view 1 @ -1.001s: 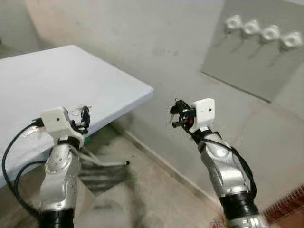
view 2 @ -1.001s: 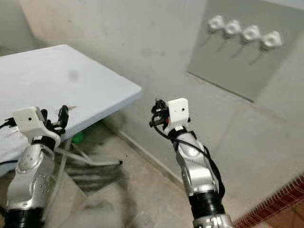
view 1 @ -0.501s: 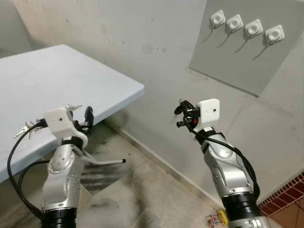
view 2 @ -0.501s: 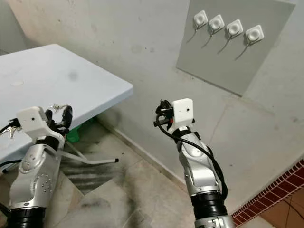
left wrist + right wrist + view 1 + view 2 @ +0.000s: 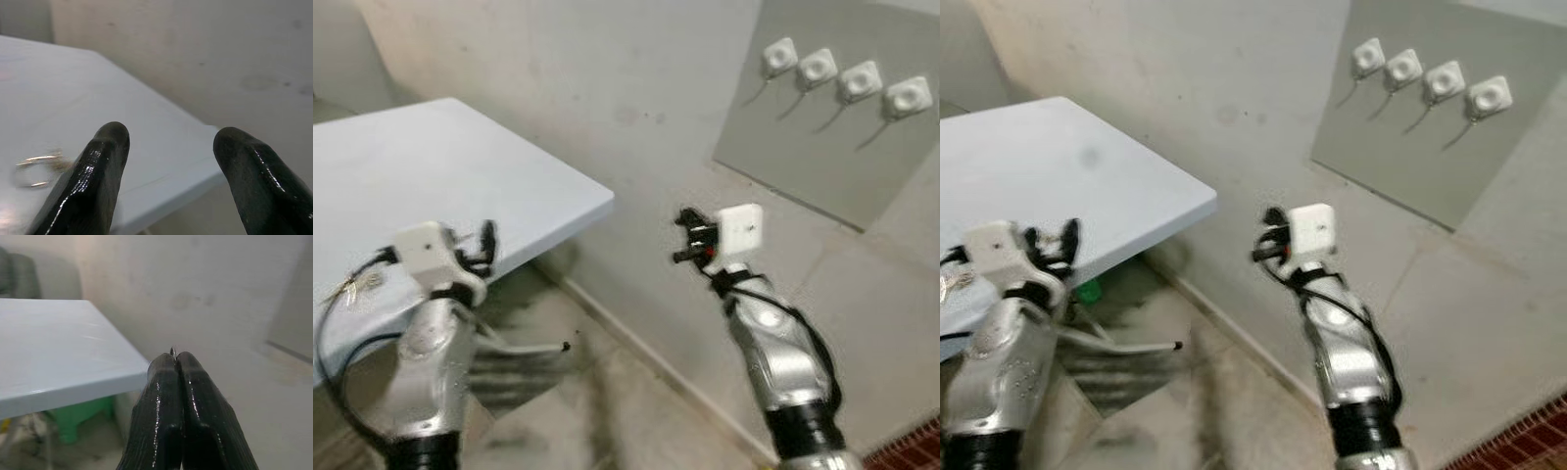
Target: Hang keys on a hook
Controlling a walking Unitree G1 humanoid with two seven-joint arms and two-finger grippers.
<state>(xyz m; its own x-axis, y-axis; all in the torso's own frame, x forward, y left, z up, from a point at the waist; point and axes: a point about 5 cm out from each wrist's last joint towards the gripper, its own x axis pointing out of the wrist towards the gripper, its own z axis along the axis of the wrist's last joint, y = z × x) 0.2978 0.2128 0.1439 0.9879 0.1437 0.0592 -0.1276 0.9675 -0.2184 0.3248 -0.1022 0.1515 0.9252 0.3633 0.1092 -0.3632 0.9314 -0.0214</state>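
Observation:
A bunch of keys (image 5: 352, 286) lies on the pale blue table (image 5: 460, 166) near its front edge; its ring (image 5: 36, 164) shows blurred beside one finger in the left wrist view. My left gripper (image 5: 480, 245) hovers over the table edge, open and empty. My right gripper (image 5: 685, 235) is raised in front of the wall, away from the table, fingers shut (image 5: 177, 363), with a tiny metal sliver at the tips. Several white hooks (image 5: 818, 67) sit in a row on a grey panel (image 5: 803, 147) high on the wall, up and to the right of the right gripper.
A green stool (image 5: 78, 418) stands under the table, beside a metal table leg (image 5: 524, 345). The concrete wall (image 5: 636, 117) runs close behind both arms. A strip of red brick floor (image 5: 1518, 441) shows at the lower right.
The whole picture has shifted and blurred, so the camera moved. Both arms keep about the same pose, and the keys stay on the table.

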